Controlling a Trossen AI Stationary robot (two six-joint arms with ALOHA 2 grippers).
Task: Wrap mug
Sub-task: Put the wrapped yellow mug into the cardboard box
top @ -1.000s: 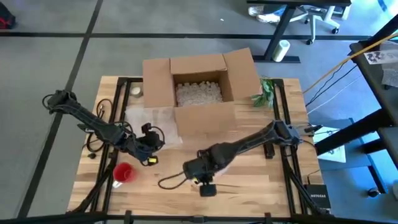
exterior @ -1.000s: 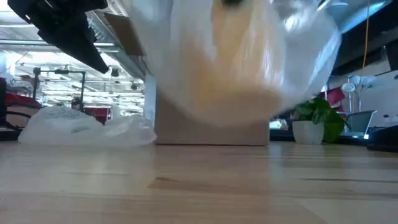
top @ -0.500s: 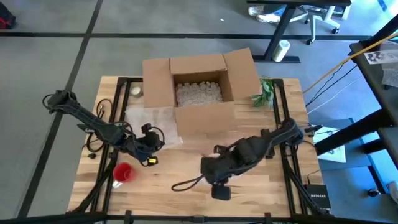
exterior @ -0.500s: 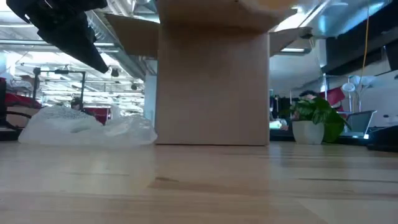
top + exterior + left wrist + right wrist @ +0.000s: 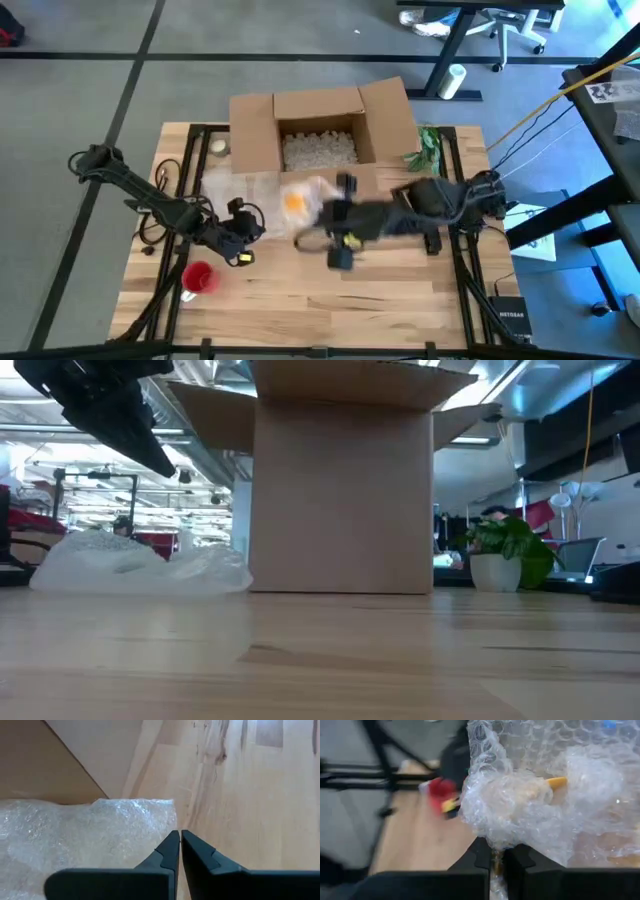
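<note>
Bubble-wrapped orange mug hangs just before the cardboard box near table centre in the high view, right gripper at its 3 o'clock, clamped in the right wrist view on slippery, yielding bubble wrap, best gripped bunched; left gripper, pinched empty, waits.

Clear bubble wrap with a dimpled pattern over an orange-yellow mug — brown cardboard box, white packing peanuts, red cup, pale wood-grain table
</note>
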